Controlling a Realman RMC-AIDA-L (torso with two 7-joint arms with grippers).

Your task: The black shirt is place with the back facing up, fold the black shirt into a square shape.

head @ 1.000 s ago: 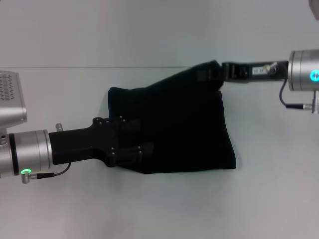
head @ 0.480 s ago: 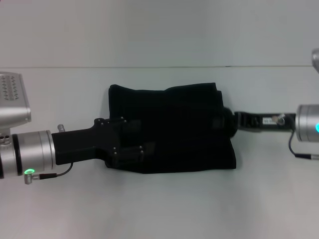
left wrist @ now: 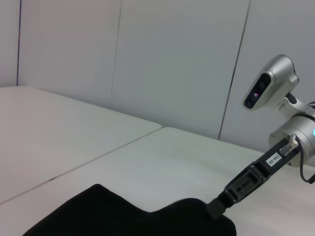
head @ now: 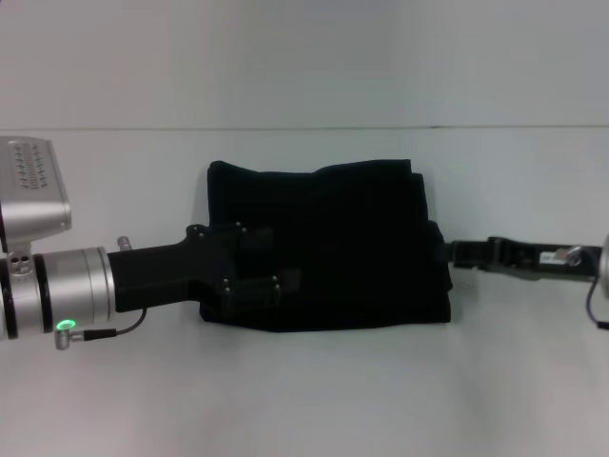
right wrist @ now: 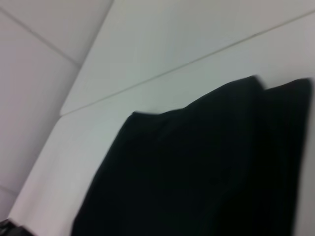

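The black shirt point(head: 343, 238) lies flat in the middle of the white table point(head: 304, 400) as a folded, roughly square block; it also shows in the left wrist view point(left wrist: 123, 216) and the right wrist view point(right wrist: 197, 172). My left gripper point(head: 276, 259) hovers above the shirt's front left part with its two fingers spread apart over the cloth. My right gripper point(head: 441, 251) is low at the shirt's right edge, its tip touching or just beside the fabric. The left wrist view shows that tip point(left wrist: 216, 209) at the shirt's edge.
A seam line point(head: 143, 129) crosses the table behind the shirt. Bare tabletop surrounds the shirt on all sides. The right arm's silver wrist point(left wrist: 300, 142) stands off to the right.
The right gripper carried the raised back-right corner down and forward, then drew back to the right edge. The shirt went from a lifted flap to a flat block. The left arm barely moved.
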